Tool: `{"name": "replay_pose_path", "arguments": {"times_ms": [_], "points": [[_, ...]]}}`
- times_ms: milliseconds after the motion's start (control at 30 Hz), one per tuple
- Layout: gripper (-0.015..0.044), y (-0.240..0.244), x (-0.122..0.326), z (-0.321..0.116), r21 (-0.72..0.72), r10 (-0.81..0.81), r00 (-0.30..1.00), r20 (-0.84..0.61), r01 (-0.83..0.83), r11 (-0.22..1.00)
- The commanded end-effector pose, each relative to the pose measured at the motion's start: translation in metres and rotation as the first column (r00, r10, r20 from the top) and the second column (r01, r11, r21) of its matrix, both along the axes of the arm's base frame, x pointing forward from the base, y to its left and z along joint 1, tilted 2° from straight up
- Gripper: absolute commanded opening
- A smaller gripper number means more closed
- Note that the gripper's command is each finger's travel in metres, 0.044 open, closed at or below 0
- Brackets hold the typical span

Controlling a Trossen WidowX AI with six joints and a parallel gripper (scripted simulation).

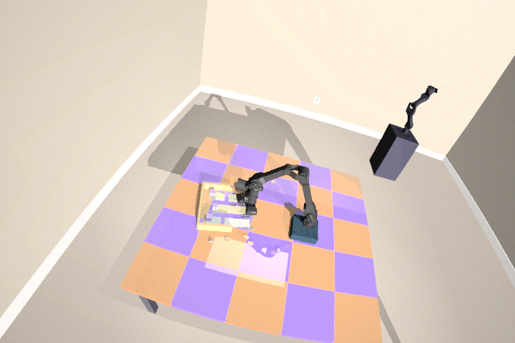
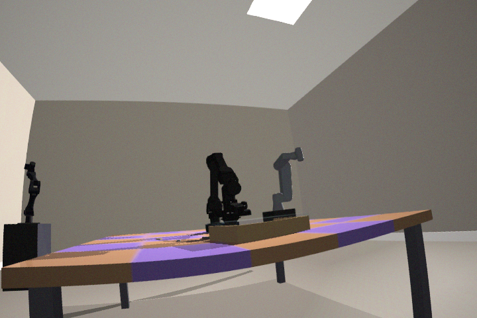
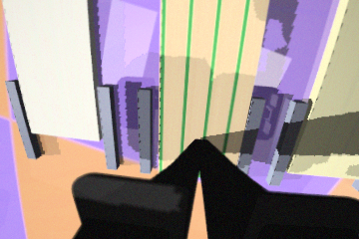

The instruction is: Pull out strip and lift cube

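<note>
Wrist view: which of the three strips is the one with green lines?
The middle strip, directly ahead of the shut fingers. It carries four green lengthwise lines; the white strip on its left and the pale strip on its right are plain.

The tray point(image 1: 203, 210) is sitting on the tabletop point(image 1: 315, 283), left of the arm's base point(image 1: 305, 231). Three strips are lying side by side in it, with posts point(image 3: 109, 126) standing between them. The tool point(image 3: 199, 149) is resting on the middle strip's point(image 3: 202, 45) near end.
</note>
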State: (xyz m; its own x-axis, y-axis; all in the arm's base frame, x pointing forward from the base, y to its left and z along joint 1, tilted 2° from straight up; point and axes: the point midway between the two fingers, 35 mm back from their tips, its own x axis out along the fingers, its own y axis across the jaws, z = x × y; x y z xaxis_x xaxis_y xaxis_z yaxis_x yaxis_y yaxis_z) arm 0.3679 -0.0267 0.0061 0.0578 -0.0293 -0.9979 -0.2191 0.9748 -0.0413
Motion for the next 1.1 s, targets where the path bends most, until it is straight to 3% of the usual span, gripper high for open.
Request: {"name": "replay_pose_path", "arguments": {"times_ms": [0, 1067], "points": [[0.0, -0.002, -0.012, -0.005, 0.001, 0.005, 1.0, -0.021, -0.005, 1.0], [0.0, -0.012, -0.06, -0.008, 0.0, 0.005, 1.0, -0.024, -0.005, 1.0]]}}
